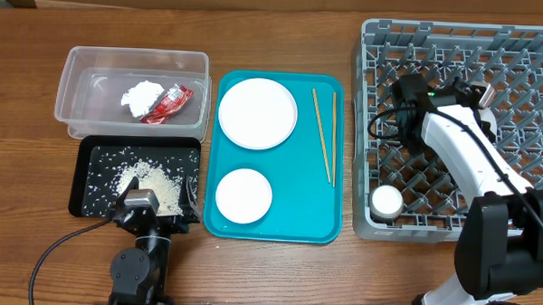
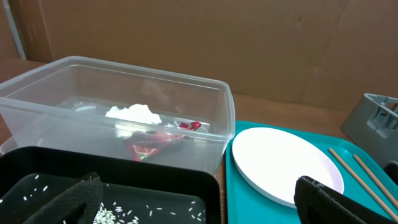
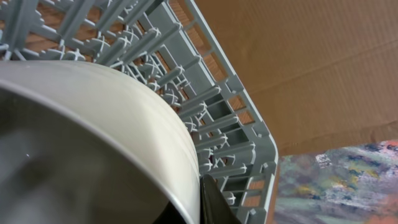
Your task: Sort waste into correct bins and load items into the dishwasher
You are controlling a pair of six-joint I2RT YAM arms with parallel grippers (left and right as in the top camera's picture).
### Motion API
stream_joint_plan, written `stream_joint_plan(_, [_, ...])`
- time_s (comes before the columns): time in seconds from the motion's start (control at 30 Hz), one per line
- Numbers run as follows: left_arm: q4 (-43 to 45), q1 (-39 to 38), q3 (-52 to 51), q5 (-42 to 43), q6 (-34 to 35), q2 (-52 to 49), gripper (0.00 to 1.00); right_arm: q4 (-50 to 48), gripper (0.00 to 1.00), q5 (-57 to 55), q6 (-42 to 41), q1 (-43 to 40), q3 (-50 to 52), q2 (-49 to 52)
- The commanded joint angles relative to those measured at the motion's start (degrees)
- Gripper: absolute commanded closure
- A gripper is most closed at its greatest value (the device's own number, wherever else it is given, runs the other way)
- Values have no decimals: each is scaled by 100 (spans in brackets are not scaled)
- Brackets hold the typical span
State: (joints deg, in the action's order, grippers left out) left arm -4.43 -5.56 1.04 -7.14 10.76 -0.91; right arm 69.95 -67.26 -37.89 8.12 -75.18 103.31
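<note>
Right jaws clenched on smooth pale bowl, over grey lattice rack, left jaws released

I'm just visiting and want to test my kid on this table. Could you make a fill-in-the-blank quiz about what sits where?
1. The red wrapper and white tissue lie inside the clear plastic ____.
2. The teal tray carries a large plate, a small plate and two wooden ____.
3. The rice scraps lie in a shallow tray coloured ____.
4. The small cup stands in the grey dish ____.

Missing words: tub; chopsticks; black; rack.
</note>
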Motion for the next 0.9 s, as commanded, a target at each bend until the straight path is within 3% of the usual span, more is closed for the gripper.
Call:
stream_joint_plan(0.0, [37,46,-55,-50,85,59,0,72,96,498,13,72,168,24])
stream_joint_plan(0.43, [37,46,-55,-50,85,59,0,348,96,-496,17,81,-247,22])
stream_joint_plan(0.87, [37,46,-55,-50,85,59,0,101,96,-439,127,127,-243,24])
